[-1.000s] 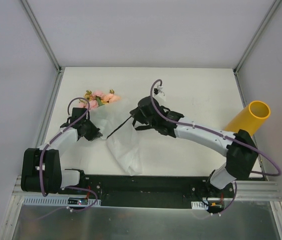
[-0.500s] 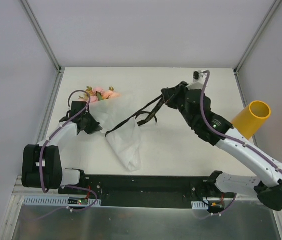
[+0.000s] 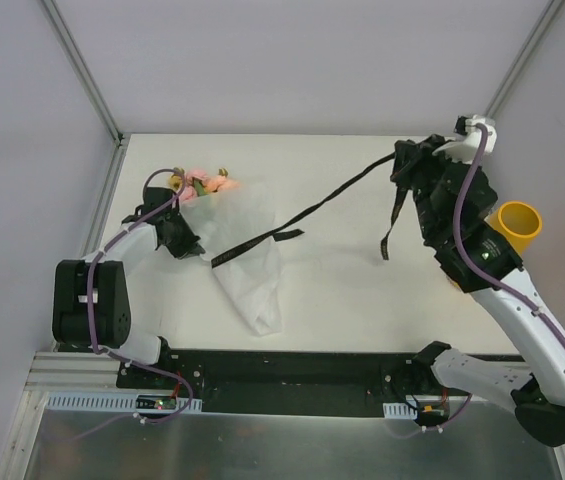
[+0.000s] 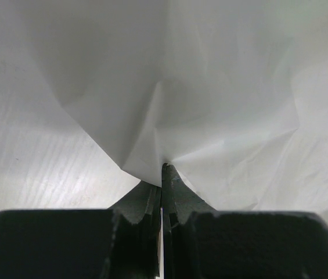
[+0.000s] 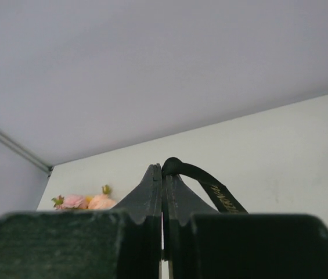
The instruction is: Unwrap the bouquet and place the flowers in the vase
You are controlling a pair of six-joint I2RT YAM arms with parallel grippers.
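Note:
The bouquet lies at the table's left: pink and yellow flowers [image 3: 203, 185] at the top of loose white wrapping paper [image 3: 249, 265]. My left gripper [image 3: 190, 247] is shut on an edge of the paper [image 4: 222, 116], its fingertips [image 4: 169, 174] pinched together. My right gripper [image 3: 403, 166] is raised at the right and shut on the black ribbon [image 3: 302, 214]. The ribbon runs taut down to the paper, and one end dangles free. In the right wrist view the ribbon [image 5: 210, 185] loops over the gripper [image 5: 162, 170], with the flowers [image 5: 86, 201] far behind. The yellow vase [image 3: 515, 227] stands at the right edge.
Grey enclosure walls and metal frame posts [image 3: 105, 205] border the white table [image 3: 352, 290] on three sides. The vase sits close behind my right arm's forearm [image 3: 482, 255]. The black base rail [image 3: 292, 370] runs along the near edge.
My right arm has swung up and to the right, drawing the black ribbon out from the paper into a long line. The left gripper has stayed pinched on the paper, shifting slightly back.

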